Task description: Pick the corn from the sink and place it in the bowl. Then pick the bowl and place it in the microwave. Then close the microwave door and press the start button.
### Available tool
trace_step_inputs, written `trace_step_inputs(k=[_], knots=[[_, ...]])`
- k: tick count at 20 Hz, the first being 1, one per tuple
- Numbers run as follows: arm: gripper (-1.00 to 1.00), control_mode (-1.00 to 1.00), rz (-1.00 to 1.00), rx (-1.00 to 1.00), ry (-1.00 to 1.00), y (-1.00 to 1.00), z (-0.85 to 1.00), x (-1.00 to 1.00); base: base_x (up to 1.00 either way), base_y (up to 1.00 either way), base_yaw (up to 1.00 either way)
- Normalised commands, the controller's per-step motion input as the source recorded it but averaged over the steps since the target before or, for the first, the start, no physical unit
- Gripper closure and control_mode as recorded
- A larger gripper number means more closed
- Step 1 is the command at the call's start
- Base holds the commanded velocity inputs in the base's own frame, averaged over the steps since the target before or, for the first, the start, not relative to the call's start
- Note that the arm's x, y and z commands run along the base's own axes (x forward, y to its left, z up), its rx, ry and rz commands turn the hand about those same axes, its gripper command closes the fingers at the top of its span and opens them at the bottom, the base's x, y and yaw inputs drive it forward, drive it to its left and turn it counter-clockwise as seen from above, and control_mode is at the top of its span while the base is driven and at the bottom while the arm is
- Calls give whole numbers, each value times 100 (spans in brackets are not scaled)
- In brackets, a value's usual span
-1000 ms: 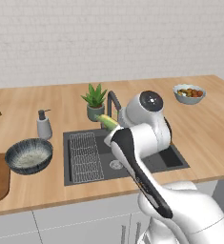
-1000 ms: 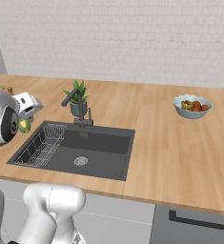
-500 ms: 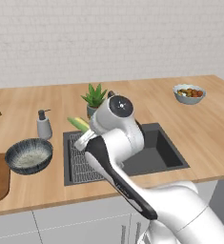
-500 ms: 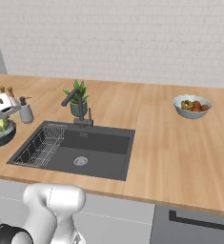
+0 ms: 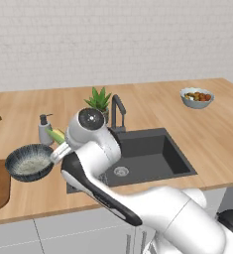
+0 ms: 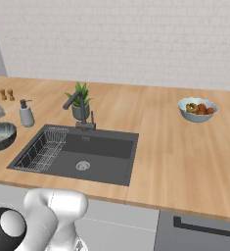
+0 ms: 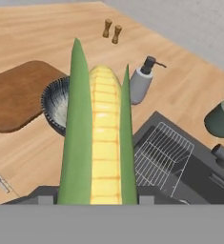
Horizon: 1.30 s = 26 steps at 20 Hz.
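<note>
My gripper (image 5: pixel 58 141) is shut on the corn (image 5: pixel 55 134), a yellow cob with green husk, and holds it in the air just right of the bowl (image 5: pixel 28 161). In the hand view the corn (image 7: pixel 98 143) stands upright in the middle, with the bowl (image 7: pixel 56 102) behind it on the counter. The bowl (image 6: pixel 0 135) is dark outside, pale and speckled inside, and nothing lies in it. The dark sink (image 5: pixel 143 156) is to the right of the gripper, with nothing in its basin (image 6: pixel 82 153). The microwave and its door are out of view.
A soap dispenser (image 5: pixel 44 129) stands just behind the bowl. A brown cutting board (image 7: pixel 18 93) lies beside it. A wire rack (image 6: pixel 44 149) sits in the sink's left half. A faucet (image 5: pixel 117 111) and potted plant (image 5: pixel 100 100) stand behind the sink. A fruit bowl (image 5: pixel 196 97) is far right.
The arm has swung left from above the sink toward the bowl, carrying the corn along. The jaws kept their grip throughout.
</note>
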Motion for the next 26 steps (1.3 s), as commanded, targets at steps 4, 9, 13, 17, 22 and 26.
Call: trace_step_inputs(k=[4, 9, 13, 17, 22, 26], knots=[[100, -100, 0, 0, 11, 16, 6, 38, 0, 0, 0], [100, -100, 0, 6, 12, 23, -19, 29, 0, 0, 0], [100, -100, 0, 6, 0, 48, -36, 15, 0, 0, 0], [100, -100, 0, -1, 1, 39, 0, 21, 0, 0, 0], [100, -100, 0, -2, 11, 37, -1, 36, 0, 0, 0], [100, -100, 0, 0, 12, 33, 0, 41, 0, 0, 0]])
